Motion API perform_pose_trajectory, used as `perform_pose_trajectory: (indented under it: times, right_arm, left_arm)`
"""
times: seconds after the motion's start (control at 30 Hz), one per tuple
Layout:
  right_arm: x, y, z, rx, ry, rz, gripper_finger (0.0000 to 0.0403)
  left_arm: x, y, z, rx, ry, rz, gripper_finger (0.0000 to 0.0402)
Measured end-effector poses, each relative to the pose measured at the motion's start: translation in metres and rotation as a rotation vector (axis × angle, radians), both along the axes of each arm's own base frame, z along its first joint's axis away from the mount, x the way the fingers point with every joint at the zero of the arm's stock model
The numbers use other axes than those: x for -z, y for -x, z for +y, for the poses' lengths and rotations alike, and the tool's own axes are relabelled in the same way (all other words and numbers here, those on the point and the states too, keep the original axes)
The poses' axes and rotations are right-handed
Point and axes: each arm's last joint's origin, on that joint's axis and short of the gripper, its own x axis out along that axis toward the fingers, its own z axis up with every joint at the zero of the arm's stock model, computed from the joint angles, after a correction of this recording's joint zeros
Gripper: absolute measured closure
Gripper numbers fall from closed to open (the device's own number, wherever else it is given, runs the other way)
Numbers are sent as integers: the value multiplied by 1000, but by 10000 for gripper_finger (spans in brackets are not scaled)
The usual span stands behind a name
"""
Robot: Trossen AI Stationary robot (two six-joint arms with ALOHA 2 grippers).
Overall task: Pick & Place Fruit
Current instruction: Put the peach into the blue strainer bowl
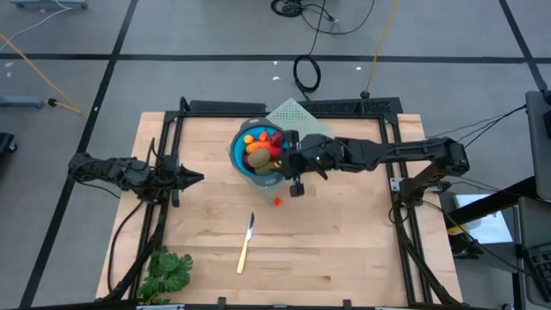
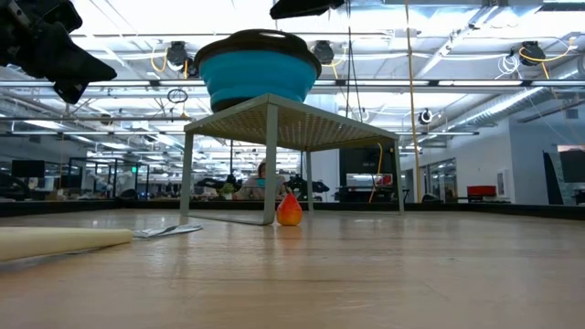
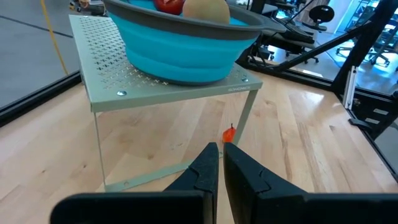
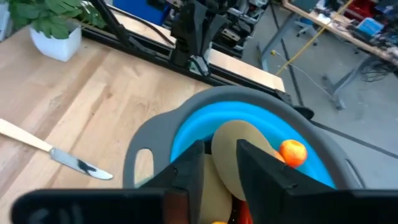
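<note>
Tabletop holds one orange fruit bit [image 1: 277,201] just below right gripper [image 1: 295,164].

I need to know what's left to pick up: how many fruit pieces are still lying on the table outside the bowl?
1. A small orange-red fruit piece lies on the wooden table just in front of the blue bowl on its perforated stand. No others are hidden behind the right gripper.

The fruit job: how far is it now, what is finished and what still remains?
Mostly done: the blue bowl on the perforated stand already holds most of the fruit. In hand: the right gripper hovers over the bowl, jaws slightly apart, apparently empty. Left: one small orange piece lies on the table beside the stand. The left gripper waits at the left, jaws shut.
</note>
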Motion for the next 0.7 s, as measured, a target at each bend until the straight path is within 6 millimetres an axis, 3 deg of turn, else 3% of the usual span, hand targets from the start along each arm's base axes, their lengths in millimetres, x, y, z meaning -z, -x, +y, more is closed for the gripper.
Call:
perform_pose_trajectory:
  times: [0.43, 0.7]
  right_arm:
    - [0, 4, 55, -15, 65, -5, 395]
    - [0, 12, 92, -49, -13, -14, 402]
  left_arm:
    - [0, 0, 0, 0, 0, 1, 378]
    - [2, 0, 0, 0, -4, 18, 378]
